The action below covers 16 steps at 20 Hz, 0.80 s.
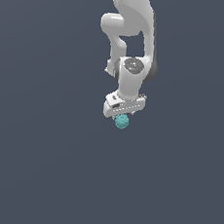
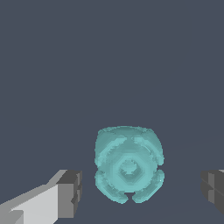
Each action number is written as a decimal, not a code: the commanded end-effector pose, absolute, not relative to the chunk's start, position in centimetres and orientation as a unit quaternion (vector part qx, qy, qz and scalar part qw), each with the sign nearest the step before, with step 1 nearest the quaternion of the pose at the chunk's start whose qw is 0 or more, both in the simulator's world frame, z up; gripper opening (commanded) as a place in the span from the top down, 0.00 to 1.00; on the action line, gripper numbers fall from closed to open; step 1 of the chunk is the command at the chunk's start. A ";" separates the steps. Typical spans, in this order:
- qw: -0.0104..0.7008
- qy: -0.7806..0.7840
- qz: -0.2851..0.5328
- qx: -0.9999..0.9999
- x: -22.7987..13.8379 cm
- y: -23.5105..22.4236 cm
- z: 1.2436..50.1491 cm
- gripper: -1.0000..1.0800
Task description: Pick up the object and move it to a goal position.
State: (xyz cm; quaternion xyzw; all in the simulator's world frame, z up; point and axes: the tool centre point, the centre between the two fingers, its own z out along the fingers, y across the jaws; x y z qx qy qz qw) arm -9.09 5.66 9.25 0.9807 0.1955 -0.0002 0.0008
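Flat slate-grey ground everywhere, uniform and unmarked in both views, no edge or horizon to be made out.

White Panda arm next in size, entering from the upper edge of the exterior view, folded at a rounded elbow, then dropping through a thick wrist with a dark circular cap down to a broad white hand block.

White gripper below that block, pointing downward; fingers hard to separate in the exterior view. From the wrist view, fingers spread wide apart: one white finger with a dark grey pad on one side, a second dark grey pad at the opposite frame edge, clear grey gaps between each pad and the thing in the middle. Not clamped on anything.

Smallest of all, the teal object, roundish and lumpy, sitting directly under the gripper in the exterior view and touching its lower outline there, narrower than the hand block. In the wrist view, centred between the two pads and touching neither, ribbed with pale raised lobes around a small central ring. Whether resting on the ground or lifted off it, cannot tell.
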 end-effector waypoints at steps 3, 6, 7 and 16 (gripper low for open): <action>0.000 0.204 0.000 0.979 -9.6 5.9 9.0 0.04; 0.000 0.202 0.000 0.979 -9.5 5.9 8.9 0.04; 0.000 0.202 0.000 0.979 -9.5 5.9 8.7 0.04; 0.000 0.203 0.000 0.979 -9.7 5.9 5.2 0.04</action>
